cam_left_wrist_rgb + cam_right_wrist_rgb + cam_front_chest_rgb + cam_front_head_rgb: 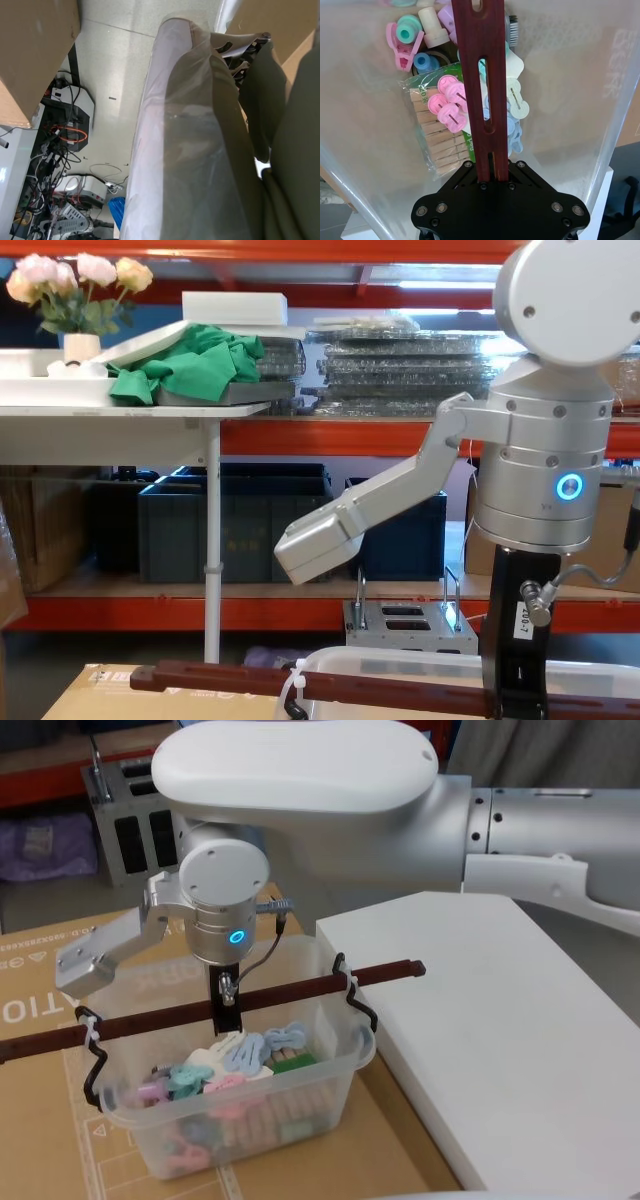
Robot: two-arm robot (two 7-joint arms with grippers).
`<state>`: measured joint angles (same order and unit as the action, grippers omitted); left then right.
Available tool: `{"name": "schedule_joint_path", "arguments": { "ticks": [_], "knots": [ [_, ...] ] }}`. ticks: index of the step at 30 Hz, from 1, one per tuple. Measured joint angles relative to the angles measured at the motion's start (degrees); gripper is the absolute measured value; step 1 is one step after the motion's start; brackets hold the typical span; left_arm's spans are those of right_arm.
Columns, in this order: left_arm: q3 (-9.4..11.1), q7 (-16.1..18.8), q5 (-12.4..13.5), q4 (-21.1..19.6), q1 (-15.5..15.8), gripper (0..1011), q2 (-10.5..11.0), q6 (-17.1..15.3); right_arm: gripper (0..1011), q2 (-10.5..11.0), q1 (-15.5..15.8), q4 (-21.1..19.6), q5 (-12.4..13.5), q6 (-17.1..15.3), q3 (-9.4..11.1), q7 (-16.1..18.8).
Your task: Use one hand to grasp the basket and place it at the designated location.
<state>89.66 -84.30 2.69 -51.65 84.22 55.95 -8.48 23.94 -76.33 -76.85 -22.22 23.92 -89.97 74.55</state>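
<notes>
**Basket Held by Its Bar**

The basket (325, 1112) sat over the brown cardboard (40, 1130), near the middle of the head view. I could not tell if its bottom touched the cardboard. It was a see-through white tub. A long dark red bar (300, 987) ran across its top and stuck out past both ends. The bar had long slots in it. A white zip tie (90, 1028) was wrapped around the bar near its left end. Black wire hooks (362, 1005) joined the bar to the tub.

Inside the basket lay lots of pegs. Some were pink (449, 106), some were blue, green and cream. A bag of wooden pegs (436, 140) lay under them.

The right pincer (228, 1016) came straight down from above and was clenched on the bar, near its middle. Its silver wrist had a small blue light ring. The big white arm reached in from the right.

A white box (480, 1030) stood just beside the basket on the right. A grey metal box (125, 815) stood farther back, well apart from the basket. In the chest view, dark blue crates (230, 520) sat on a low shelf behind.
</notes>
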Motion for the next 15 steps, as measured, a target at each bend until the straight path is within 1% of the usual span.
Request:
{"name": "schedule_joint_path", "arguments": {
  "ticks": [15],
  "knots": [
    [0.0,0.0,0.0,0.0,0.0,0,0.0,0.0,0,0.2,0.1,-0.3,-0.1,0.1,0.4,-0.1]
  ]
}}
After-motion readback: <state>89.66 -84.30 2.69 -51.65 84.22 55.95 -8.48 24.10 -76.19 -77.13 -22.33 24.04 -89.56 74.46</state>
